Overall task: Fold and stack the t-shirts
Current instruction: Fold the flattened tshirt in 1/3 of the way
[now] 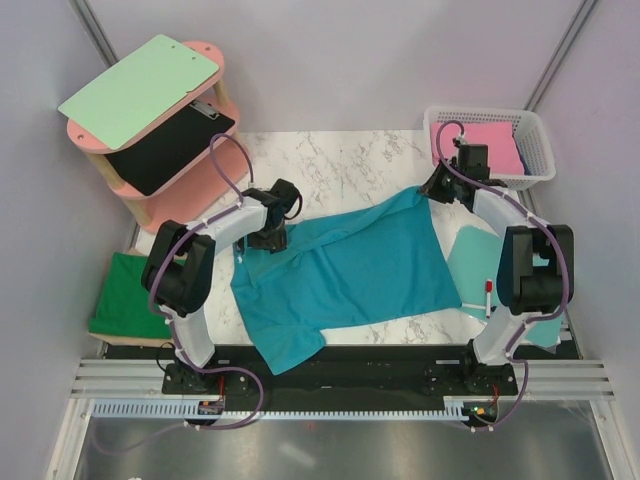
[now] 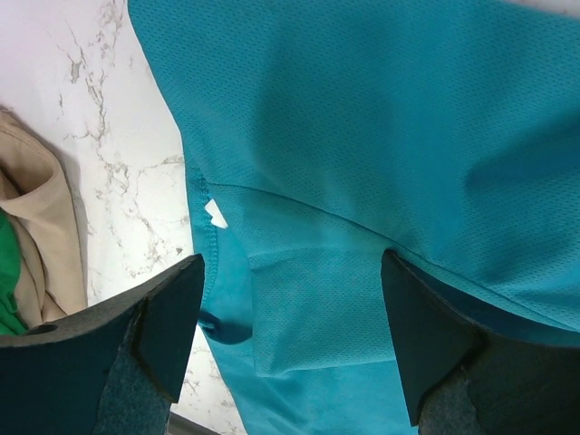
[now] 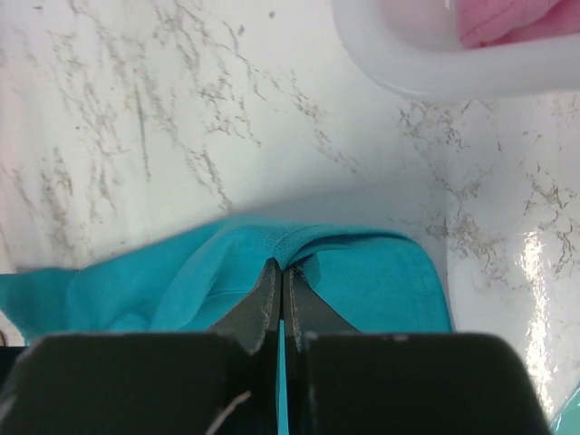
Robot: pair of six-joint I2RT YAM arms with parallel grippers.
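Note:
The teal-blue t-shirt [image 1: 350,265] lies spread across the marble table, one sleeve hanging over the near edge. My left gripper [image 1: 268,240] hovers open over its left part, the jaws wide apart above the collar seam and white tag [image 2: 216,214]; nothing is between the fingers [image 2: 168,326]. My right gripper [image 1: 432,190] is shut on the shirt's far right corner [image 3: 381,272], with a fold of cloth pinched at the fingertips. A green t-shirt [image 1: 125,295] lies folded on the table's left end.
A white basket [image 1: 535,135] holding pink cloth stands at the back right, close to my right gripper. A pink shelf [image 1: 205,175] with a mint-green clipboard [image 1: 140,90] stands at the back left. A teal plastic board [image 1: 468,265] and a red pen [image 1: 488,297] lie at the right.

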